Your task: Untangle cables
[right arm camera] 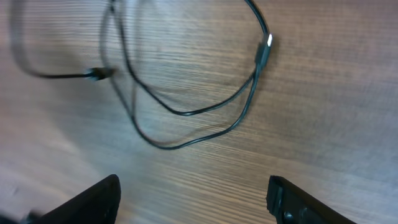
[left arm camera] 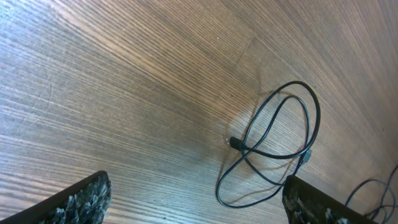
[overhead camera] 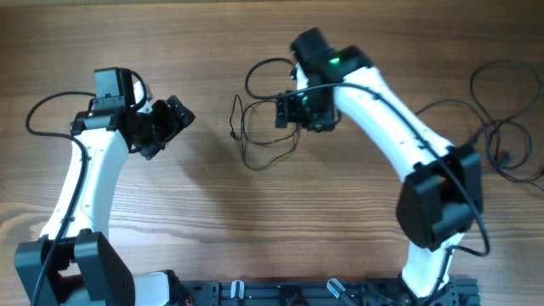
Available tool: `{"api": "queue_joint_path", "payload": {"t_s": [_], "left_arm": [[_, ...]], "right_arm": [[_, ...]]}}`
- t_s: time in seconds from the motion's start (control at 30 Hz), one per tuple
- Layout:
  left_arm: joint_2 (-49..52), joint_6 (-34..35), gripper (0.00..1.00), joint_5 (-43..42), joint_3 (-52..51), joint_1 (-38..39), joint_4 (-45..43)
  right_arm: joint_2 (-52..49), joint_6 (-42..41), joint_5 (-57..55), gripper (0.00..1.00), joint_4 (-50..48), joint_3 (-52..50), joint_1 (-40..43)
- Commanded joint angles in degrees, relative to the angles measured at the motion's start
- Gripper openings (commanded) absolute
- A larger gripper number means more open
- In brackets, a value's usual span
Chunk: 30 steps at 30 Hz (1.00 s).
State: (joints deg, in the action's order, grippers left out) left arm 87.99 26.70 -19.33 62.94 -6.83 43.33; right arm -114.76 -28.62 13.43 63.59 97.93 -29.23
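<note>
the wood-grain tabletop (overhead camera: 255,221) leaves open room along its near edge and between the arms, while what seems a second tangle (overhead camera: 495,127) of thin wire crowds the far right corner. the cable (right arm camera: 186,113), a thin glossy black wire in loose overlapping loops with a small dark plug (right arm camera: 262,55), lies flat toward the middle of the far edge. the left gripper (overhead camera: 170,127) beside it and the right gripper (overhead camera: 282,110) over it both stand with jaws wide apart, holding nothing.

We see soft, even light on the wooden table (overhead camera: 212,221), with faint, diffuse shadows. Our right wrist view blurs the cable (right arm camera: 262,51) towards the left edge; the left wrist view is sharp.
</note>
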Motion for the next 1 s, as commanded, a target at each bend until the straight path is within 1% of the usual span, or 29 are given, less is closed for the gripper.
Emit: {"api": "queue_joint_path", "payload": {"t_s": [0.0, 0.3, 0.5, 0.7, 0.97], "left_arm": [[0.31, 0.79, 0.91, 0.55, -0.02, -0.2, 0.28], [0.31, 0.76, 0.92, 0.52, -0.02, -0.2, 1.16], [0.31, 0.79, 0.92, 0.55, -0.02, -0.2, 1.18], [0.31, 0.76, 0.93, 0.52, -0.02, -0.15, 1.33], [0.31, 0.76, 0.93, 0.52, -0.02, -0.15, 1.33]], "right_arm": [[-3.15, -11.34, -10.38, 0.78, -0.13, -0.15, -3.13], [-10.67, -16.52, -13.62, 0.76, -0.79, -0.17, -5.22], [-13.35, -16.87, -13.64, 0.66, -4.26, -0.2, -5.27], [-13.53, -21.14, -13.79, 0.65, -7.02, -0.2, -5.27], [-13.62, -22.36, -13.03, 0.65, -6.82, -0.2, -5.31]]}}
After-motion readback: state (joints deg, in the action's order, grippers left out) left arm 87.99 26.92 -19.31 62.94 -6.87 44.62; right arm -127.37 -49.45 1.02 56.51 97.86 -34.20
